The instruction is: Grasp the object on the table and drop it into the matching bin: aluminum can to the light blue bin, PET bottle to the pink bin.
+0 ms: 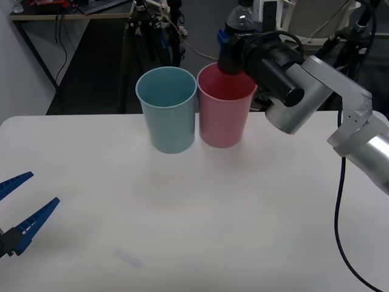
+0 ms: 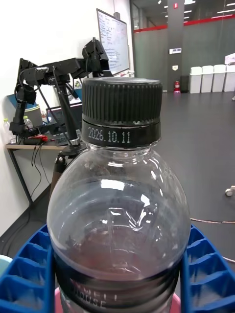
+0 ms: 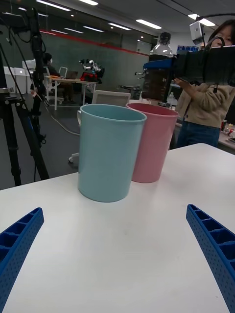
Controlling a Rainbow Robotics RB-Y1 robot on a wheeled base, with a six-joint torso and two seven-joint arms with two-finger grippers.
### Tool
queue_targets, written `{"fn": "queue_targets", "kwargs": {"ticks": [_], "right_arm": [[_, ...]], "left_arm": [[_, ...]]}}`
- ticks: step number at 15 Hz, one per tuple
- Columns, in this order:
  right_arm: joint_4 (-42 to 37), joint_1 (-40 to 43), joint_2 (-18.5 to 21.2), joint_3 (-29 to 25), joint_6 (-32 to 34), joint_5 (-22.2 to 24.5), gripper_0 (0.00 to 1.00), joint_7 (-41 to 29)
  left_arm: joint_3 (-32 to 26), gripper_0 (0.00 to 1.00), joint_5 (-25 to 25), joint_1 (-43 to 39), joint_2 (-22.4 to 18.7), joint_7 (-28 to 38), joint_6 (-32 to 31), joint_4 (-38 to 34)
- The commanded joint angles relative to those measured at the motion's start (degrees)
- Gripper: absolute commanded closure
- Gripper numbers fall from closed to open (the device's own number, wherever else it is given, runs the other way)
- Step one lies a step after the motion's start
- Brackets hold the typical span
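White and bare of loose things, the worktop (image 1: pixel 200 213) carries two tall round bins standing side by side and touching, the light blue bin (image 1: pixel 167 109) and the pink bin (image 1: pixel 225 112); behind them lies an office floor with tripods and desks. The pick-up looks done: the right pincer (image 3: pixel 159 73) is opening around the PET bottle (image 2: pixel 120 205), one blue ribbed finger (image 2: pixel 29 274) on each side of its lower body; in the left wrist view the bottle hangs upright in that pincer above the pink bin's far rim. What is left, by my judgement, is the rest of the release; whether the bottle is already centred over the opening I cannot tell. The left pincer (image 1: pixel 18 213) waits well above the near left part of the worktop, its fingers spread wide, well apart from both bins.

The bottle is small, clear and ribbed, rounded at the shoulder, with a dark ridged cap (image 2: pixel 122 102) and a printed date on the collar ring; it appears partly filled with a dark liquid.
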State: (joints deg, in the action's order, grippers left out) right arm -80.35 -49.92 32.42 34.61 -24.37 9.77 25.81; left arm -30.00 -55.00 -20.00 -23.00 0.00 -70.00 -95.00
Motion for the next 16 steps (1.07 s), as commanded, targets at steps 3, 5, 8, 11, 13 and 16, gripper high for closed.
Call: {"fn": "queue_targets", "kwargs": {"ticks": [3, 5, 8, 11, 13, 16], "right_arm": [[-1.74, 0.0, 0.02, -0.24, -1.73, 0.16, 0.0, -0.67], [-2.88, 0.0, 0.37, -0.24, -3.05, 0.07, 0.0, -0.59], [-2.79, 0.0, 0.46, -0.24, -2.96, 0.16, 0.0, -0.59], [-2.88, 0.09, 0.81, -0.24, -3.05, 0.16, 0.0, -0.67], [-2.88, 0.0, 0.89, -0.24, -3.05, 0.16, 0.0, -0.67], [-2.97, 0.0, 1.07, -0.24, -3.05, 0.07, 0.0, -0.67]], "left_arm": [[0.0, 0.0, 0.0, 0.0, 0.0, 0.0, 0.0, 0.0], [0.0, 0.0, 0.0, 0.0, 0.0, 0.0, 0.0, 0.0], [0.0, 0.0, 0.0, 0.0, 0.0, 0.0, 0.0, 0.0], [0.0, 0.0, 0.0, 0.0, 0.0, 0.0, 0.0, 0.0], [0.0, 0.0, 0.0, 0.0, 0.0, 0.0, 0.0, 0.0], [0.0, 0.0, 0.0, 0.0, 0.0, 0.0, 0.0, 0.0]]}}
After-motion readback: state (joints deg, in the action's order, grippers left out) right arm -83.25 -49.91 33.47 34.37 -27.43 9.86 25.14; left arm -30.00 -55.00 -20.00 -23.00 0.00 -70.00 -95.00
